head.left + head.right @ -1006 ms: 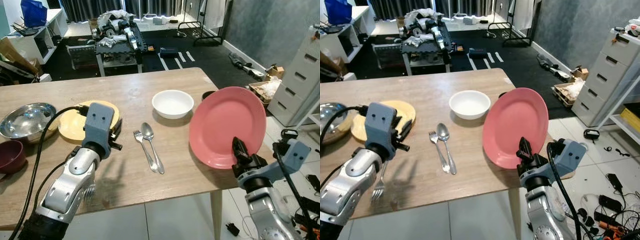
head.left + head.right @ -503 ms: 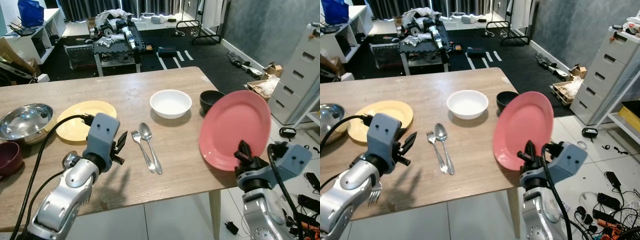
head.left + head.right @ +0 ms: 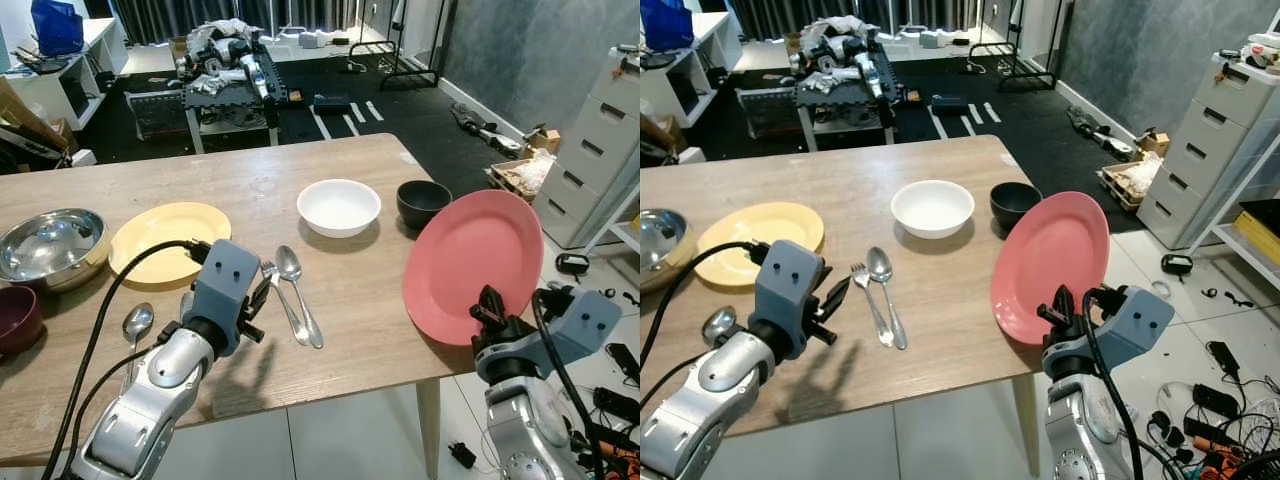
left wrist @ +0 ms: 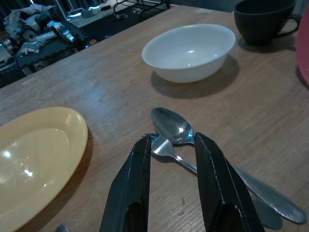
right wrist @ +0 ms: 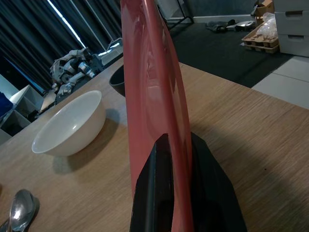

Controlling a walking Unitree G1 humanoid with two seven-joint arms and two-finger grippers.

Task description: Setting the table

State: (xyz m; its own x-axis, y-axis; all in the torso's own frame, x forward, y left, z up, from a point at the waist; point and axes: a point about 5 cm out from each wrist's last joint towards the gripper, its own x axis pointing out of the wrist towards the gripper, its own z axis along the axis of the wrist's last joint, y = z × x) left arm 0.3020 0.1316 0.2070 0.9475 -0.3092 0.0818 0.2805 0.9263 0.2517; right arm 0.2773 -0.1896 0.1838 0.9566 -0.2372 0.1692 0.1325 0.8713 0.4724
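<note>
Table partly set. Right gripper [image 3: 487, 312] pinches pink plate [image 3: 468, 262] by its rim, tilted up off wooden surface [image 3: 340, 170] at its right edge, not yet placed. Left gripper [image 4: 170, 145], fingers spread, hovers over fork [image 3: 284, 298] & spoon [image 3: 300, 295]. White bowl [image 3: 339, 206], yellow plate [image 3: 168, 238] already down.

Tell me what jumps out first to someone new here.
The pink plate, held tilted on edge off the table's right corner by the right pincer clamped on its lower rim. Next, the left pincer, open, poised over the fork and spoon mid-table.
</note>
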